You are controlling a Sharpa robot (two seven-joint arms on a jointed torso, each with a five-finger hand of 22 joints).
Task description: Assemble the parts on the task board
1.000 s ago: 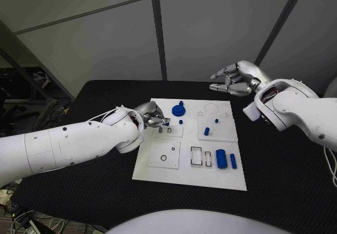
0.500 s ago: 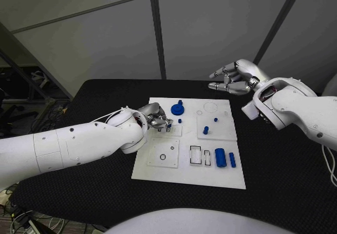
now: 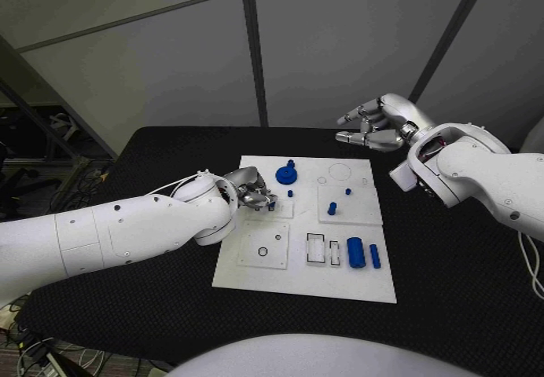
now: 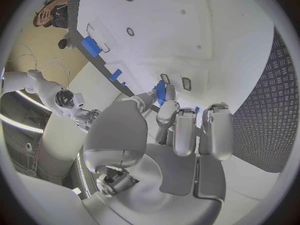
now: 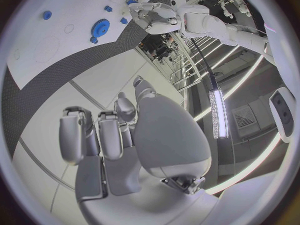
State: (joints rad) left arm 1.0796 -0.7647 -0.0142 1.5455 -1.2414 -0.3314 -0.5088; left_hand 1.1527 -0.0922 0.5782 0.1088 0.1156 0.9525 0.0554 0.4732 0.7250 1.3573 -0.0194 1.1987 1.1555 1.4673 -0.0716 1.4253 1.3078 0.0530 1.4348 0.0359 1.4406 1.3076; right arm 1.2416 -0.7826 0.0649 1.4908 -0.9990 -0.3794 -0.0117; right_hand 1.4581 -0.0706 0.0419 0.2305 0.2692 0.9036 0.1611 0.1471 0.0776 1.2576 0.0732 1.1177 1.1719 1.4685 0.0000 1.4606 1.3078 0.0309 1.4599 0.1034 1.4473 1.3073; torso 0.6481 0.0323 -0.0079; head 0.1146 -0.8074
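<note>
Near edge of the board (image 3: pixel 306 284): bare white, lying flat on the black desk (image 3: pixel 453 259). Next row up: a square plate with a small ring at left, two empty rectangular slots mid-row, then a thick blue cylinder (image 3: pixel 356 253) lying beside a thinner blue bar (image 3: pixel 375 256), close together at the board's right side. Middle of the board: a short blue peg (image 3: pixel 331 209) standing on a raised square. Left hand (image 3: pixel 255 192) over the board's left middle, fingers curled down around a small blue part (image 4: pixel 160 92); the wrist view shows it pinched at the fingertips, just above two small slots. Farther back: a blue gear (image 3: pixel 287 174) near the far edge. Right hand (image 3: pixel 374 126) beyond the board's far right corner, above the desk, fingers loosely curled, holding nothing.
</note>
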